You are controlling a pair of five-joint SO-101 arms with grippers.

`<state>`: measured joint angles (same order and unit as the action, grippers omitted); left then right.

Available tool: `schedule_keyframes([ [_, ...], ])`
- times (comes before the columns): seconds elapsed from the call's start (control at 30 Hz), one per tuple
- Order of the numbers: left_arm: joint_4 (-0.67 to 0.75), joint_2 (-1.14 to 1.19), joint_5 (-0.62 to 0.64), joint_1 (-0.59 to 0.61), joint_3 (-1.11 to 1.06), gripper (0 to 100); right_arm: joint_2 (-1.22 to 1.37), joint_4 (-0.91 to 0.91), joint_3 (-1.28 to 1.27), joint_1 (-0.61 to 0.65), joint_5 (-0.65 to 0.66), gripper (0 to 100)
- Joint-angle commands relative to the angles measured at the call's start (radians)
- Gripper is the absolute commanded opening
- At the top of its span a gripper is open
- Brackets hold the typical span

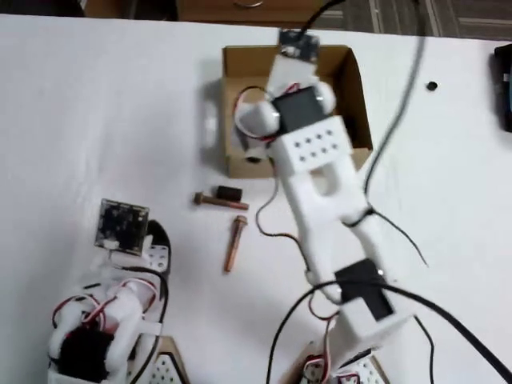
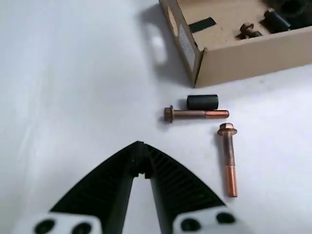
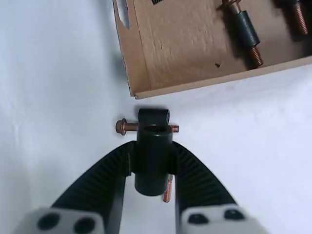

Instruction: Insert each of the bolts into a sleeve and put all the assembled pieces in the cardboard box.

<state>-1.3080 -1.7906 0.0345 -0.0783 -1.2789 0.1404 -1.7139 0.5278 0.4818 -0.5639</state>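
Right gripper (image 3: pixel 152 146) is clamping a black sleeve (image 3: pixel 153 170), bore end facing its wrist camera. It's hanging just in front of the cardboard box (image 1: pixel 232 60), over the loose parts on the table.

Left gripper (image 2: pixel 141 170) is sitting low on the table with its fingers pinched together and holding nothing.

On the table, just in front of the box:
- First bolt (image 1: pixel 220 202) is lying crosswise, parallel to the box's front wall.
- A second sleeve (image 1: pixel 229 193) is sitting right beside its shank, on the box side.
- Second bolt (image 1: pixel 235 244) is lying nearer the arms. Its axis is running near-to-far, head toward the box, thread end toward the arm bases.

Assembled pieces (image 3: pixel 246 31) are already lying inside the box.

Key relation: both bolts are lying ahead of the left fingers, to the side of the right arm, and the left gripper is the free one. The second bolt is closer to it. Its shank is running roughly along the left gripper's pointing direction, so I'm reading that as fingers closing across the shank, a clean pinch. They'd need to open first.

My guess for the next step is the left arm picking up that bolt and feeding it into the held sleeve.
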Motion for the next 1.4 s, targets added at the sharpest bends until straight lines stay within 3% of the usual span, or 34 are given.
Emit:
schedule_keyframes([
  [0.0,0.051,0.006,-0.006,-0.058,-0.03,2,-0.143,-0.015,0.041,-0.067,0.057,2.0],
  [0.27,0.08,0.006,-0.003,-0.183,-0.067,2,-0.32,-0.047,0.031,-0.295,0.18,2.0],
  [0.47,0.101,0.061,-0.002,-0.264,-0.025,2,-0.429,-0.047,-0.17,-0.538,0.253,2.0],
  [0.8,-0.035,0.773,0.143,-0.327,0.4,2,-0.507,-0.042,-0.321,-0.789,0.365,2.0],
  [1.0,-0.132,0.939,0.255,-0.451,0.562,2,-0.519,-0.041,-0.321,-0.889,0.408,2.0],
  [1.37,0.057,0.941,0.27,-0.493,0.446,2,-0.519,-0.039,-0.322,-1.035,0.499,2.0],
])
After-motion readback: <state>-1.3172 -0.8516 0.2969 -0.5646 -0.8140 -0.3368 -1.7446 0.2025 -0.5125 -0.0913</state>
